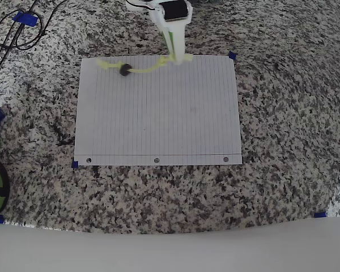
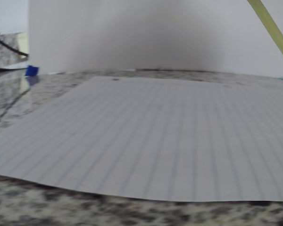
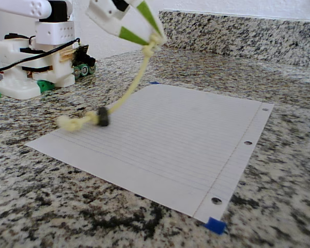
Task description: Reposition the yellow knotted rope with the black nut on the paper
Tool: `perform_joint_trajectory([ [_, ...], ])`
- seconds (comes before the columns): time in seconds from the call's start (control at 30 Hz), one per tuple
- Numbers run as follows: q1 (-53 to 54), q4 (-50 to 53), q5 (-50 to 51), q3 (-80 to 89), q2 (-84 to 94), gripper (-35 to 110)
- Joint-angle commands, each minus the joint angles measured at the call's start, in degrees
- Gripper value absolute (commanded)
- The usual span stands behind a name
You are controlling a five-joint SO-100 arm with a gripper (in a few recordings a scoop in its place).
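Observation:
The white lined paper (image 1: 158,119) lies flat on the granite counter, its punched holes along the near edge in the overhead view. My gripper (image 3: 155,39), white with green fingers, hovers over the paper's far edge (image 1: 174,56), shut on one knotted end of the yellow knotted rope (image 3: 132,85). From there the rope slopes down to the black nut (image 3: 102,117) threaded on it, which rests on the paper (image 3: 165,134). The rope's other knotted end (image 3: 67,123) lies beside the nut near the paper's corner. In the overhead view the rope (image 1: 144,69) runs left through the nut (image 1: 124,70). The wrist view looks low across the paper (image 2: 146,141).
Blue tape marks (image 1: 232,55) sit at the paper's corners and further out (image 1: 320,215). Black cables (image 1: 14,31) loop at the overhead view's upper left. The arm's white base (image 3: 33,67) stands left of the paper, and a granite backsplash (image 3: 248,33) rises behind.

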Motion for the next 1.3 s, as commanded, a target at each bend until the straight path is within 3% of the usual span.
perform_joint_trajectory([
  [0.0,-2.64,-2.29,1.58,0.53,1.23,0],
  [0.07,-2.72,-1.76,2.29,1.49,1.76,8],
  [0.17,-3.16,0.35,2.55,3.87,2.99,36],
  [0.23,-3.78,1.58,2.55,5.71,4.13,64],
  [0.3,-4.31,2.11,2.55,6.59,5.01,70],
  [0.6,-3.78,4.13,2.55,6.33,7.29,63],
  [0.73,3.69,4.39,2.55,5.45,5.54,59],
  [0.93,16.52,7.12,2.99,-4.48,-14.24,57],
  [1.13,18.37,15.47,13.54,-22.76,-36.65,56],
  [1.27,20.13,15.29,19.51,-28.21,-46.58,55],
])
